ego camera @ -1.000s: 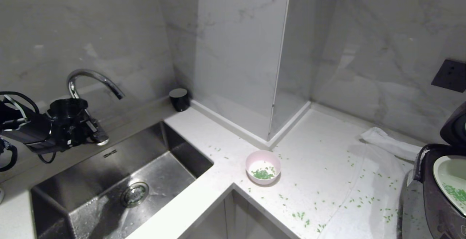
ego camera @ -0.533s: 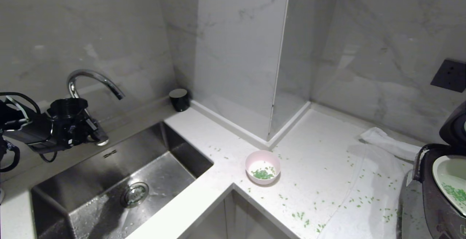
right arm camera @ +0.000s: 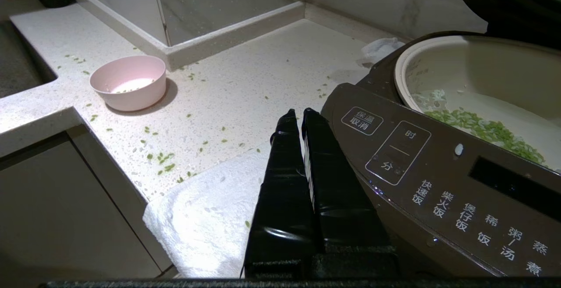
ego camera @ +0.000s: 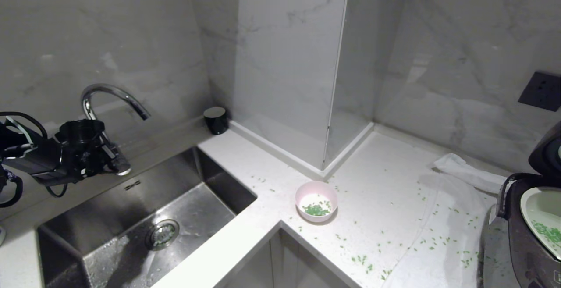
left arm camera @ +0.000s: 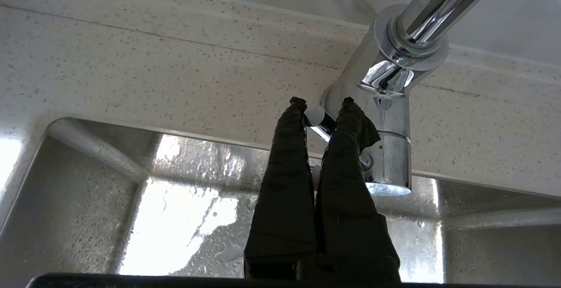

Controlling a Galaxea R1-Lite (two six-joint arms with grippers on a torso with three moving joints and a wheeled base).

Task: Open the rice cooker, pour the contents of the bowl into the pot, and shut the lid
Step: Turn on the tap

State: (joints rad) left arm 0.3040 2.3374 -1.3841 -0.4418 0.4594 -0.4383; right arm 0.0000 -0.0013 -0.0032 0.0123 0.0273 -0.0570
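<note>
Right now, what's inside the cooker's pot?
The pot is open under the raised lid. A patch of green grains lies on its pale floor, a few whitish bits beside. The cooker's front panel hides the pot's near side.

A chrome faucet (ego camera: 111,99) arches over the wet steel sink (ego camera: 144,222); a black cup (ego camera: 215,119) stands in the corner.

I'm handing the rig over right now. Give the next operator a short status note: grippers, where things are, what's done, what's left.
Left gripper: shut on the faucet lever at the sink.
Right gripper: shut, empty, parked beside the rice cooker.
Lid is up; pot holds some green grains.
Bowl stands on the counter with grains in it; more are scattered around.
Left: empty the bowl into the pot, close the lid.
</note>
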